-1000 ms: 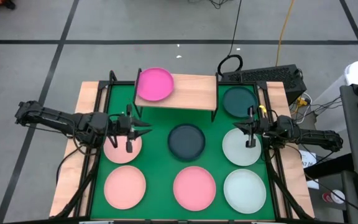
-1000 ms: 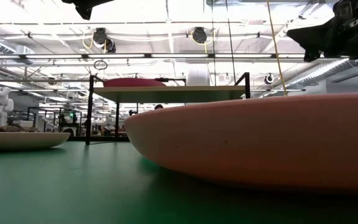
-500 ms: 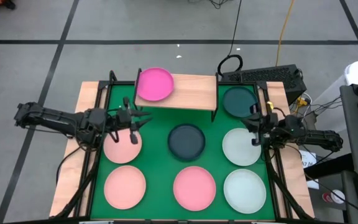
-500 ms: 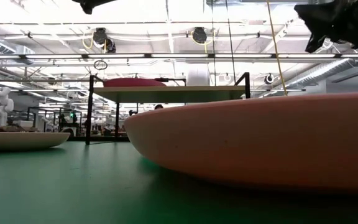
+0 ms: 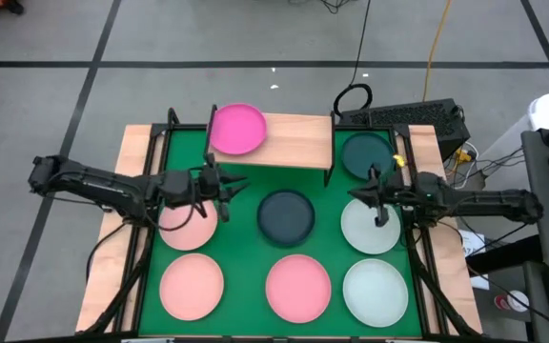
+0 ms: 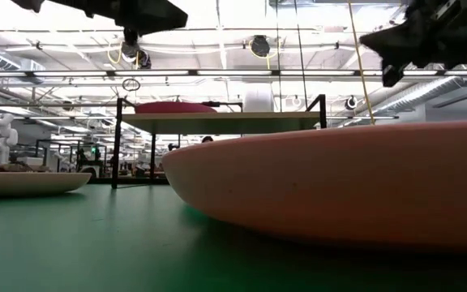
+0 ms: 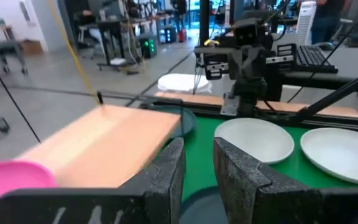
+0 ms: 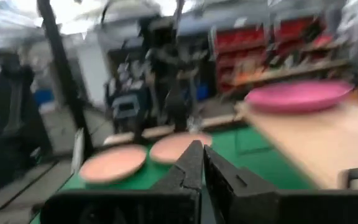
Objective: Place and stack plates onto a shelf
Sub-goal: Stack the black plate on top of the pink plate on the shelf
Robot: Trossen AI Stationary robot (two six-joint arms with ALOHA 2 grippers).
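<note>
The light-wood shelf [image 5: 289,143] stands at the table's far edge. A hot pink plate [image 5: 237,129] lies on its left end, overhanging the edge. Flat on the green table lie two dark teal plates [image 5: 286,216] [image 5: 367,155], two pale mint plates [image 5: 370,229] [image 5: 376,291], a pink plate [image 5: 298,286] and two salmon plates [image 5: 187,227] [image 5: 192,286]. My left gripper [image 5: 229,186] hovers between the upper salmon plate and the centre teal plate, fingers a narrow gap apart [image 7: 199,163], holding nothing. My right gripper [image 5: 365,197] hovers over the far edge of the upper mint plate, shut and empty [image 8: 202,163].
The shelf's thin black legs [image 5: 330,176] stand on the green mat. Wooden strips and black frame rails [image 5: 417,248] run along the table's left and right sides. A dark box with cables [image 5: 417,114] sits beyond the far right corner. Bare shelf board [image 5: 303,143] lies right of the pink plate.
My left gripper has moved toward the table's right, from over the upper salmon plate toward the centre teal plate. My right gripper has drawn back toward the right edge, then come left over the upper mint plate's far edge. No plate has moved.
</note>
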